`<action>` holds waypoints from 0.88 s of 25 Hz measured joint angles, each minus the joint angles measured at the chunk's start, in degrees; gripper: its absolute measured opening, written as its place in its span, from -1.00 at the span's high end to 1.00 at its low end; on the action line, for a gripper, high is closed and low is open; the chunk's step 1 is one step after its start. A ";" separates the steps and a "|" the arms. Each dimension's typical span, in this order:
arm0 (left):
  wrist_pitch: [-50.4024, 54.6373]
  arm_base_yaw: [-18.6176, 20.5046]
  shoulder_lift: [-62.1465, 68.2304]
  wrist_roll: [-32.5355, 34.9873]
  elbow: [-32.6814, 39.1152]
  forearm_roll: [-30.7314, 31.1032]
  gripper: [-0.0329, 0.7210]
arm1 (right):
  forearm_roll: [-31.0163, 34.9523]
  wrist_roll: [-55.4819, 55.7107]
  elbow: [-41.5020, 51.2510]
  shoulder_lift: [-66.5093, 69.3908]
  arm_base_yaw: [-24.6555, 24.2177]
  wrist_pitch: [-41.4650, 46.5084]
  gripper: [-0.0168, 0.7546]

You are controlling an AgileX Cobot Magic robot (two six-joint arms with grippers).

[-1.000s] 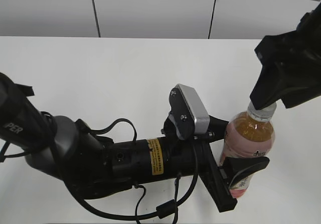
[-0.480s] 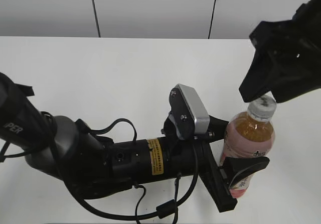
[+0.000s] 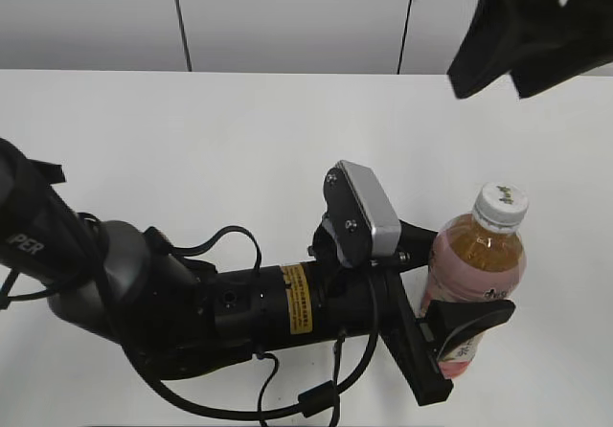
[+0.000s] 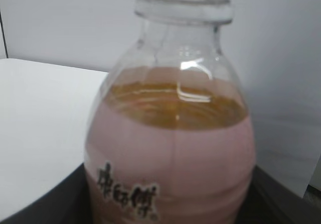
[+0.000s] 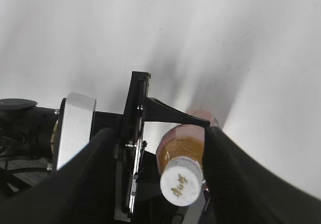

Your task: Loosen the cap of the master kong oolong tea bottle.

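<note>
The master kong oolong tea bottle (image 3: 476, 255) stands upright at the table's front right, amber tea above a pink label (image 4: 170, 153). My left gripper (image 3: 460, 288) is shut on its lower body, one black finger (image 3: 469, 324) in front and the other behind. The white cap (image 3: 501, 203) sits on the neck, uncovered. My right gripper (image 3: 490, 84) hangs open well above the bottle, touching nothing. From the right wrist view I look down on the cap (image 5: 180, 183) between the spread fingers of the right gripper (image 5: 160, 133).
The left arm (image 3: 192, 303) lies across the front of the white table (image 3: 192, 140), its wrist camera (image 3: 364, 212) just left of the bottle. A grey panelled wall (image 3: 287, 15) closes the far side.
The right gripper has lifted up and a little sideways off the cap, which it covered a second ago, and now hangs high above it. The left gripper and bottle have not moved.
</note>
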 joint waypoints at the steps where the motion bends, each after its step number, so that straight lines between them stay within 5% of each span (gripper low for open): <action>1: 0.00 0.00 0.00 0.00 0.00 0.03 -0.21 | -1.43 0.66 0.00 0.81 1.47 0.06 -0.15; 7: 0.00 0.00 0.00 0.00 0.00 0.07 -0.21 | -9.52 5.52 0.00 2.29 12.19 0.06 -0.15; 14: 0.00 0.00 0.00 -0.02 -0.01 0.17 -0.21 | -14.43 7.24 4.49 -1.89 12.62 0.06 -0.15; 22: 0.00 0.00 0.00 -0.09 -0.01 0.20 -0.21 | -12.40 7.42 8.25 -2.44 12.61 0.18 -0.15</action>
